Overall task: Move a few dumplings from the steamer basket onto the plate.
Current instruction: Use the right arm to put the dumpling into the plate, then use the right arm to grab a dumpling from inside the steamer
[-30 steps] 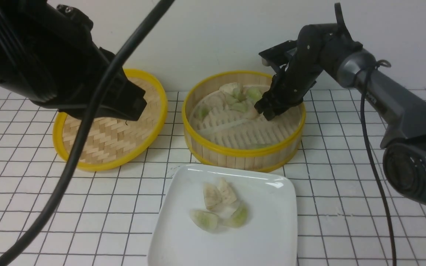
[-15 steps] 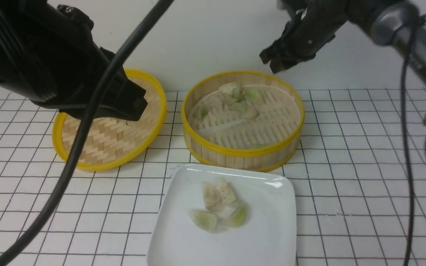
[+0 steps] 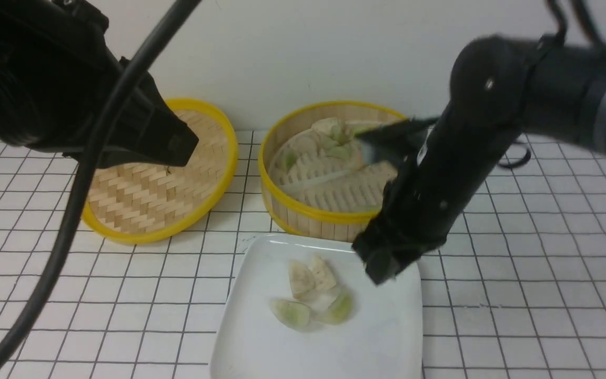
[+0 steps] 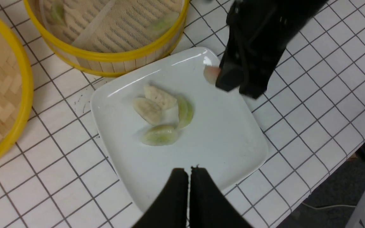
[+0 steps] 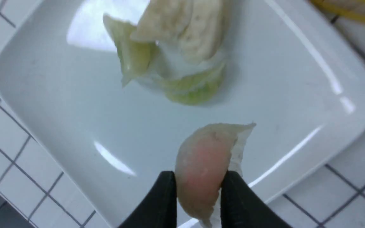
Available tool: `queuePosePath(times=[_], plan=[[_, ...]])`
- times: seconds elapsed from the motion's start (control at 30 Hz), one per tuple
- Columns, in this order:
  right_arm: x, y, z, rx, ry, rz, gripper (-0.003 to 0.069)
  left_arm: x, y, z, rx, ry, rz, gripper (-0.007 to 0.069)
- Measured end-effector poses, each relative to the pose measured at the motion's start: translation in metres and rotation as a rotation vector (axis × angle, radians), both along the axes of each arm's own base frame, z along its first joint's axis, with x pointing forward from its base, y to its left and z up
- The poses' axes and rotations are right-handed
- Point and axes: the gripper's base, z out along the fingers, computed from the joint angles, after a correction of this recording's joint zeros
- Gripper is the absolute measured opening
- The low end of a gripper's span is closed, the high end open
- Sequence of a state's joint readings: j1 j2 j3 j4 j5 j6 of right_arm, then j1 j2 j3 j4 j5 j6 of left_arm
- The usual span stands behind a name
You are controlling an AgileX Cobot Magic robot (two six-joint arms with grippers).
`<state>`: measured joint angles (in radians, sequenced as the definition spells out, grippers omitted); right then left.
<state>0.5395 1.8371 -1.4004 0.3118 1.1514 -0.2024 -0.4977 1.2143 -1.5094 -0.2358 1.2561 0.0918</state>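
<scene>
My right gripper (image 3: 382,268) hangs over the far right corner of the white plate (image 3: 387,337), shut on a pinkish dumpling (image 5: 201,158) that sticks out between its fingers (image 5: 166,196). The left wrist view shows that dumpling (image 4: 210,73) just above the plate (image 4: 220,136). Several dumplings (image 3: 311,295), pale and greenish, lie together in the plate's middle. Behind it stands the steamer basket (image 3: 303,210) with more dumplings (image 3: 334,142) at its far side. My left gripper (image 4: 188,171) is shut and empty, held high to the left of the plate.
The flat woven lid (image 3: 150,195) with a yellow rim lies left of the basket, partly behind my left arm. A black cable (image 3: 71,210) crosses the left foreground. The tiled table's edge (image 4: 344,152) shows in the left wrist view.
My right gripper lifted out of the basket with the pinkish dumpling, swung high, then came down over the plate's far right corner. The left arm shifted slightly.
</scene>
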Motion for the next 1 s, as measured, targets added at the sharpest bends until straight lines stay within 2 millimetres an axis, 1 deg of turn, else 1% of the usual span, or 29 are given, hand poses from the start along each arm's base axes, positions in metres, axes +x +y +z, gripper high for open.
queuePosePath(times=[0.07,0.13,0.2,0.23,0.27,0.33,0.37,0.43,0.47,0.53,0.6,0.63,0.67,0.7,0.77,0.8,0.87,0.9,0.97,1.0], plan=[[-0.001,0.006,-0.015,-0.002,-0.003,-0.001,0.016,0.0,0.0,0.0,0.006,-0.006,-0.01,-0.0006],[0.002,0.009,-0.024,-0.001,-0.007,-0.01,0.0166,0.0,0.0,0.0,0.007,-0.008,-0.014,-0.0006],[0.004,0.011,-0.03,-0.003,-0.007,-0.013,0.0185,0.0,0.0,0.0,0.007,-0.008,-0.015,-0.0006],[0.005,0.012,-0.036,-0.009,0.0,-0.016,0.0225,0.0,0.0,0.0,0.008,-0.008,-0.016,-0.0006],[0.006,0.012,-0.037,-0.011,0.002,-0.017,0.0246,0.0,0.0,0.0,0.008,-0.008,-0.016,-0.0006],[0.006,0.012,-0.039,-0.013,0.005,-0.018,0.0355,0.0,0.0,0.0,0.009,-0.009,-0.016,-0.0006],[0.006,0.012,-0.039,-0.013,0.005,-0.018,0.0364,0.0,0.0,0.0,0.009,-0.009,-0.016,-0.0006],[0.011,0.014,-0.033,-0.009,-0.019,-0.016,0.0465,0.0,0.0,0.0,0.009,-0.01,-0.019,-0.0006],[0.014,0.015,-0.028,-0.01,-0.041,-0.012,0.0494,0.0,0.0,0.0,0.01,-0.011,-0.019,-0.0006],[0.022,0.015,-0.019,-0.015,-0.089,-0.01,0.0519,0.0,0.0,0.0,0.01,-0.011,-0.019,-0.0006],[0.042,0.014,0.002,0.002,-0.195,-0.046,0.0537,0.0,0.0,0.0,0.01,-0.011,-0.019,-0.0006],[0.047,0.011,0.006,0.003,-0.216,-0.059,0.0539,0.0,0.0,0.0,0.01,-0.011,-0.019,-0.0006],[0.059,0.008,0.015,0.014,-0.261,-0.087,0.054,0.0,0.0,0.0,0.01,-0.011,-0.019,-0.0006],[0.08,0.003,0.027,0.035,-0.321,-0.128,0.0542,0.0,0.0,0.0,0.01,-0.011,-0.019,-0.0006],[0.094,-0.001,0.032,0.045,-0.353,-0.156,0.0543,0.0,0.0,0.0,0.01,-0.011,-0.019,-0.0006],[0.114,-0.009,0.035,0.052,-0.388,-0.19,0.0543,0.0,0.0,0.0,0.01,-0.011,-0.019,-0.0006],[0.14,-0.014,0.029,0.049,-0.416,-0.22,0.0545,0.0,0.0,0.0,0.01,-0.011,-0.019,-0.0006],[0.153,-0.015,0.022,0.043,-0.417,-0.229,0.0545,0.0,0.0,0.0,0.01,-0.011,-0.019,-0.0006],[0.165,-0.014,0.011,0.034,-0.413,-0.232,0.0545,0.0,0.0,0.0,0.01,-0.011,-0.019,-0.0006],[0.175,-0.012,0.0,0.025,-0.411,-0.23,0.0545,0.0,0.0,0.0,0.01,-0.011,-0.019,-0.0006]])
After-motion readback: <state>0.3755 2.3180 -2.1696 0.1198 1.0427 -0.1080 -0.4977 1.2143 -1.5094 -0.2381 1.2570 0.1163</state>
